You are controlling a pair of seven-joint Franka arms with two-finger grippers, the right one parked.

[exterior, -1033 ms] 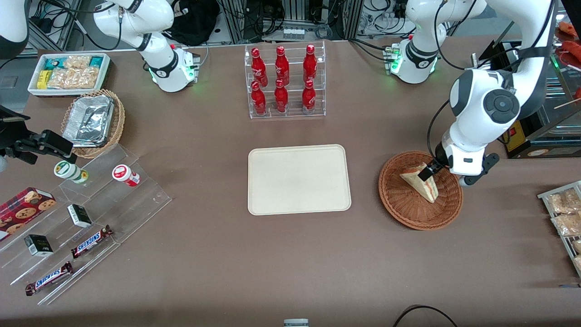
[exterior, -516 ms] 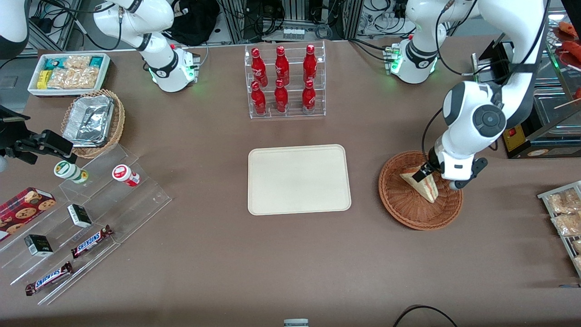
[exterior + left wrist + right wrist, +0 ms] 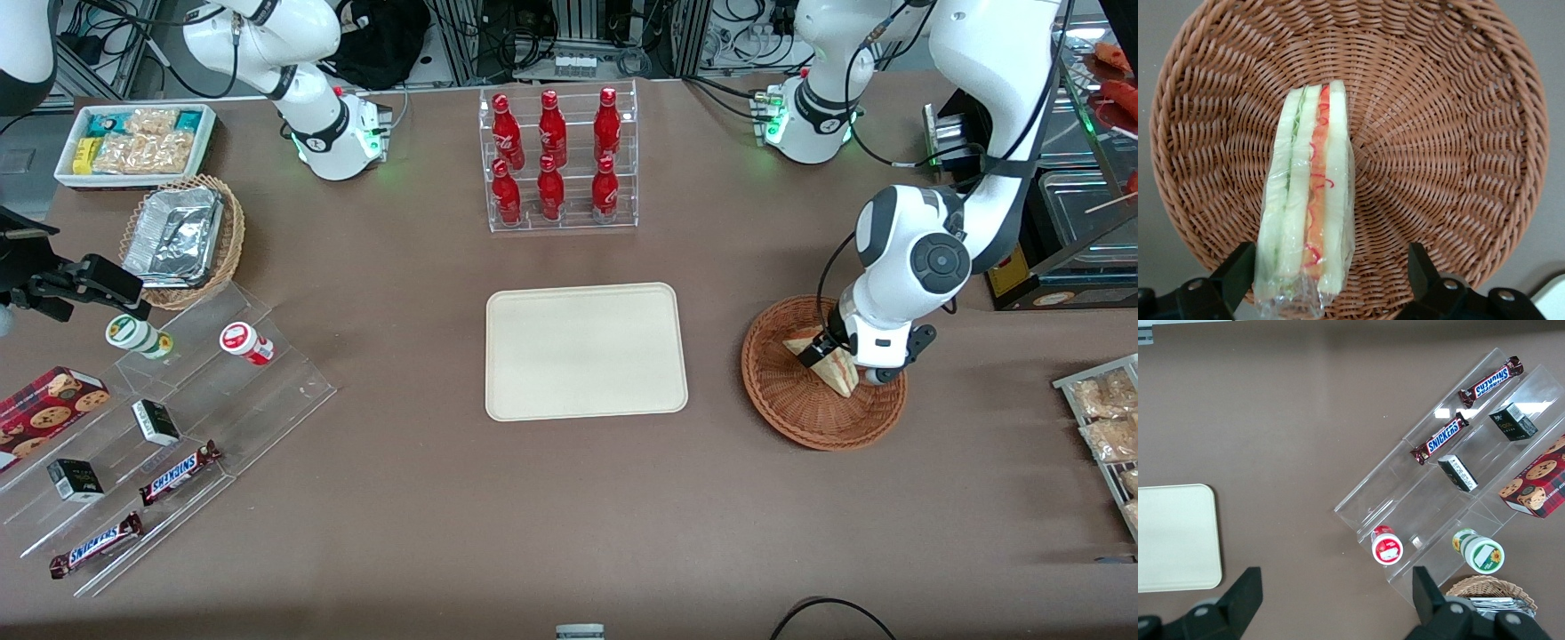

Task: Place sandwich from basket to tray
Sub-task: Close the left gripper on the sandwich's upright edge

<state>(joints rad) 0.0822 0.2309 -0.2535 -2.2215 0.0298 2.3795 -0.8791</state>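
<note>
The sandwich (image 3: 1308, 200), a wrapped wedge of pale bread with red, orange and green layers, stands on edge in the reddish-brown wicker basket (image 3: 1458, 133). My left gripper (image 3: 1330, 260) is open and over the basket, its two black fingers above the sandwich's wide end. Both fingers are still clear of the wrapper. From the front, the gripper (image 3: 831, 360) covers the middle of the sandwich (image 3: 803, 341) in the basket (image 3: 800, 427). The cream tray (image 3: 587, 351) lies bare beside the basket, toward the parked arm.
A clear rack of red bottles (image 3: 556, 160) stands farther from the front camera than the tray. Snack packets (image 3: 1107, 418) lie at the working arm's end of the table. A clear stepped stand with candy bars (image 3: 178, 471) and a tan basket of foil containers (image 3: 182, 236) sit toward the parked arm's end.
The left arm has come down and shifted a little toward the tray, bringing the open gripper lower over the sandwich. The sandwich and basket have not moved.
</note>
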